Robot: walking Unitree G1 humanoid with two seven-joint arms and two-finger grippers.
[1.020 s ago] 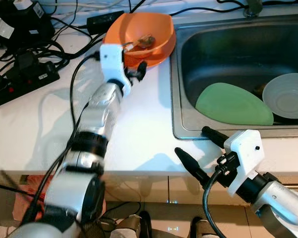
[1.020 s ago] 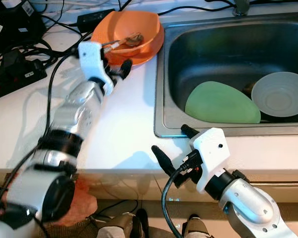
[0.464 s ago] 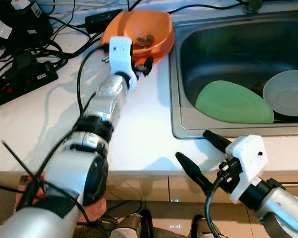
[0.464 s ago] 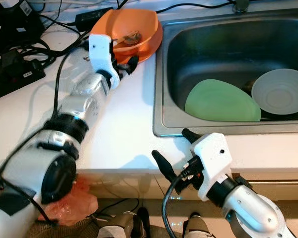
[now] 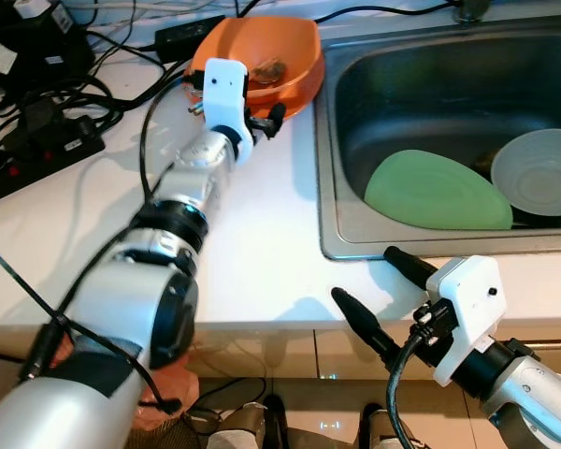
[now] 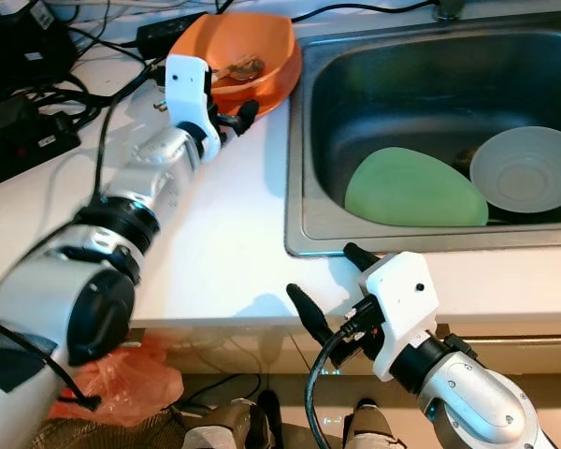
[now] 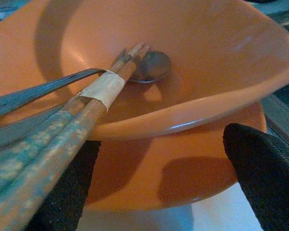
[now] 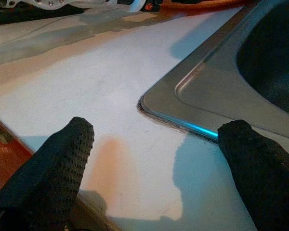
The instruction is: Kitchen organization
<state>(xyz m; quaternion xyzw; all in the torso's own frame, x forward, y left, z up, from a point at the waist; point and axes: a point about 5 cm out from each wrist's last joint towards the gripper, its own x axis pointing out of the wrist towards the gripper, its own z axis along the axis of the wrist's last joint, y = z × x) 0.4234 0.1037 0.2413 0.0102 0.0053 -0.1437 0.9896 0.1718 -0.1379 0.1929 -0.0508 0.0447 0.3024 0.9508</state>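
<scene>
No writing can be read on anything in view. A white countertop (image 5: 262, 234) carries a steel sink (image 5: 329, 150) on the robot's right; a green plate (image 5: 437, 192) and a grey bowl (image 5: 540, 178) lie in its basin. An orange bowl (image 5: 290, 56) stands at the counter's back edge beside the sink, holding taped chopsticks (image 7: 86, 108) and a spoon (image 7: 151, 65). Black cables and a power strip (image 5: 37, 154) crowd the back left corner.

The left arm stretches forward — the left gripper (image 5: 238, 98) spread open at the bowl's near rim, grasping nothing. The right gripper (image 5: 379, 295) hovers open over the counter's front edge.
</scene>
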